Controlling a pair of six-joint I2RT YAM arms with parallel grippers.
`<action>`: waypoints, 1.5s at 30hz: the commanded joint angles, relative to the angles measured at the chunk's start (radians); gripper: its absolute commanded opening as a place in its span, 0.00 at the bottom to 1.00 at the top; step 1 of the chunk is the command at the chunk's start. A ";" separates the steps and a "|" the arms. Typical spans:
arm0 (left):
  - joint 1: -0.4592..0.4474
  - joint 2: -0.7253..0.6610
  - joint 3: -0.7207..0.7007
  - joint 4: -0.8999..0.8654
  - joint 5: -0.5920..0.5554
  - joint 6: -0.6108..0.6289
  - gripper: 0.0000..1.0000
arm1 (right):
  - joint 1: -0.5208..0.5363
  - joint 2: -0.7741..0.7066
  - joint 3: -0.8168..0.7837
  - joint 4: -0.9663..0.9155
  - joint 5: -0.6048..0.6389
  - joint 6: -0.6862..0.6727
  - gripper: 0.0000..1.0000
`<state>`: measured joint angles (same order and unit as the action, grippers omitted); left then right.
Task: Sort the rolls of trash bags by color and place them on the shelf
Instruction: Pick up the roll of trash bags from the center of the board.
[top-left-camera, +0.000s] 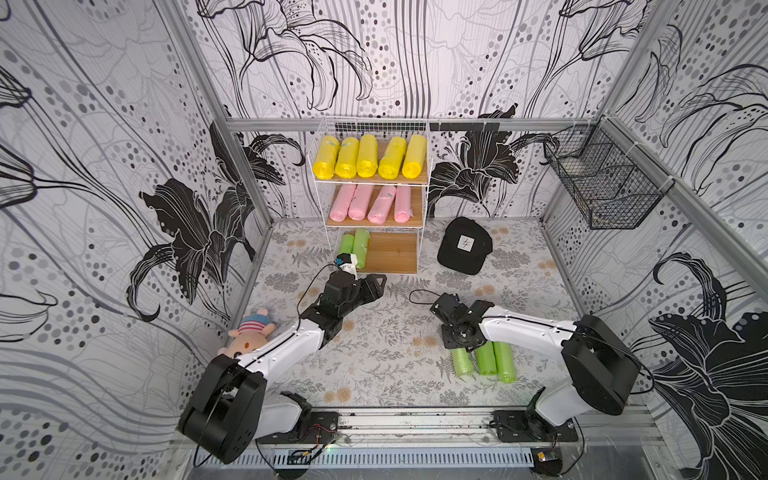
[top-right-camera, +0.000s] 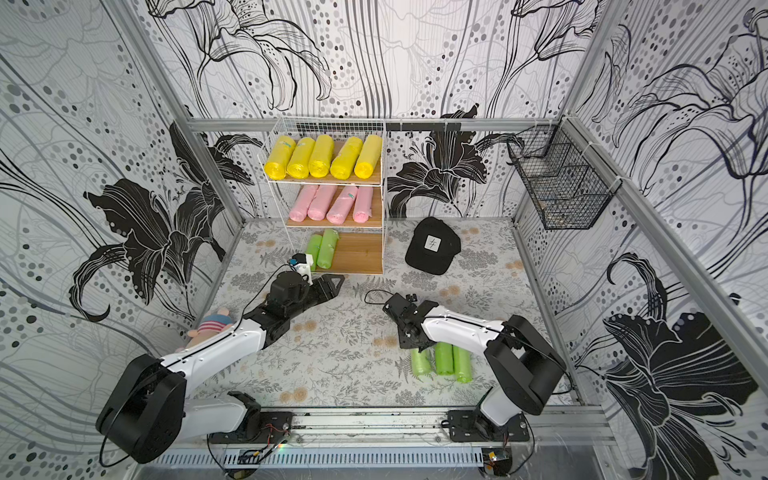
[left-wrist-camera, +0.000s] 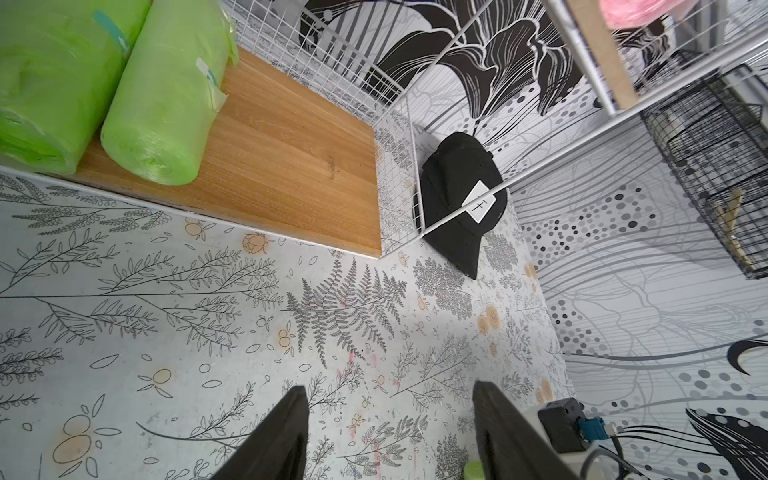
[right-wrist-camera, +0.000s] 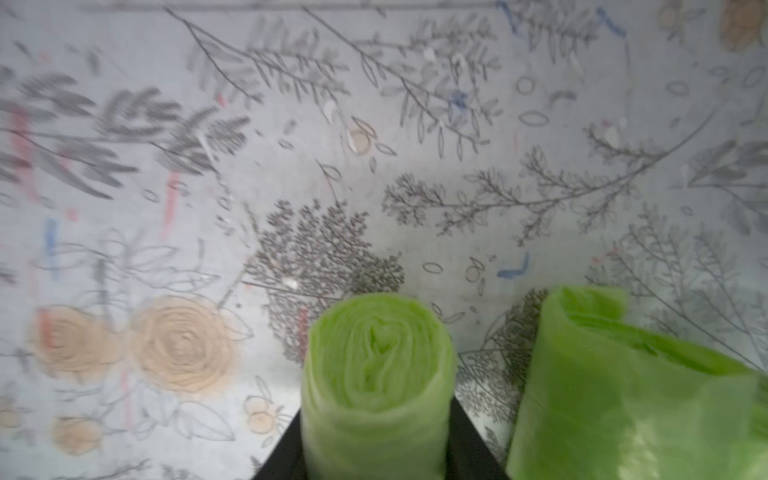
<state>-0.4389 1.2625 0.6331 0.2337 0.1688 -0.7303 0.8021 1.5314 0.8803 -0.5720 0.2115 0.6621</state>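
The right hand (right-wrist-camera: 376, 428) is largely hidden. In both top views its own wrist covers it. The blurred right wrist view shows only the dark inner edges of its fingers (right-wrist-camera: 469, 449), pressed against both sides of one green roll (right-wrist-camera: 376, 374), so it is clamped on that roll. Whether the roll is lifted off the tabletop (top-left-camera: 374, 361) cannot be told. It belongs to the three green rolls (top-left-camera: 485, 358) lying side by side near the right arm and is the one closest to the left arm. The arm covers the far ends of all three.

The left hand (left-wrist-camera: 388, 388) is cut off in its wrist view, with only two finger ends showing. They stand well apart with nothing between them, above the tabletop just in front of the shelf (top-left-camera: 392, 249). A small green patch beside one finger at the picture's edge is too cropped to identify.

On the shelf, the top board carries five yellow rolls (top-left-camera: 367, 156) and the middle board four pink rolls (top-left-camera: 360, 202). The bottom board carries two green rolls (top-left-camera: 360, 247) at its left end, one partly covered by the left wrist in both top views. That makes fourteen rolls: five yellow, four pink, five green.

There is one black cap (top-left-camera: 464, 245) lying right of the shelf. One plush toy (top-left-camera: 249, 332) is half hidden behind the left arm. One black wire basket (top-left-camera: 602, 183) hangs on the right wall, and its contents are hard to make out.
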 joint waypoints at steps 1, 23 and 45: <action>-0.006 -0.052 -0.038 0.089 0.034 -0.044 0.66 | -0.035 -0.120 -0.015 0.185 -0.027 0.040 0.38; -0.105 0.180 -0.185 0.888 0.194 -0.537 0.80 | -0.072 -0.175 0.000 0.946 0.083 0.591 0.35; -0.142 0.338 -0.148 1.088 0.103 -0.645 0.53 | -0.072 -0.042 0.006 1.125 -0.055 0.795 0.35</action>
<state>-0.5777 1.5894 0.4816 1.2247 0.2996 -1.3701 0.7284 1.4845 0.8566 0.4957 0.1825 1.4292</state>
